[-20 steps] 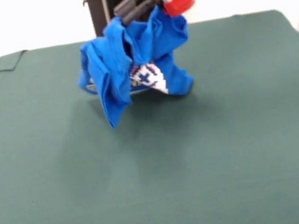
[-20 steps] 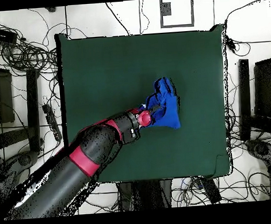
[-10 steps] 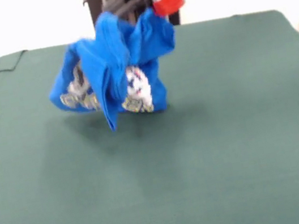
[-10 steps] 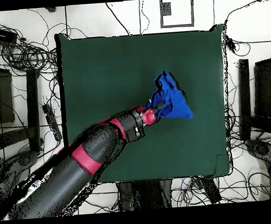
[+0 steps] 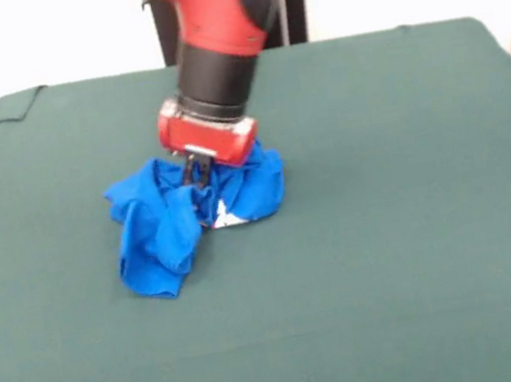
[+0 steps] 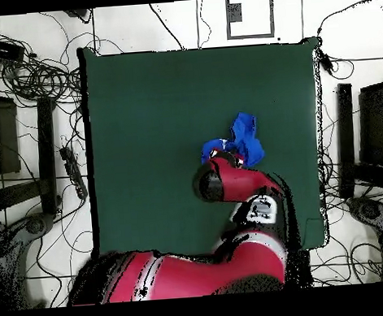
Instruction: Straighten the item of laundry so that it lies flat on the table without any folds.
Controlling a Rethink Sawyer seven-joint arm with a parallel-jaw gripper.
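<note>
A bright blue T-shirt point(image 5: 186, 217) is lying crumpled in a heap near the middle of the green table point(image 5: 418, 223). The gripper point(image 5: 196, 173) is pressing into its top; whether it is gripping cloth cannot be told. Pinching one outer edge and dragging it outward would probably open the folds best.

One blue T-shirt point(image 5: 182, 218) counted, crumpled; one green table point(image 5: 392, 246); one red arm point(image 5: 216, 41); one gripper point(image 5: 196, 174) seen.
</note>
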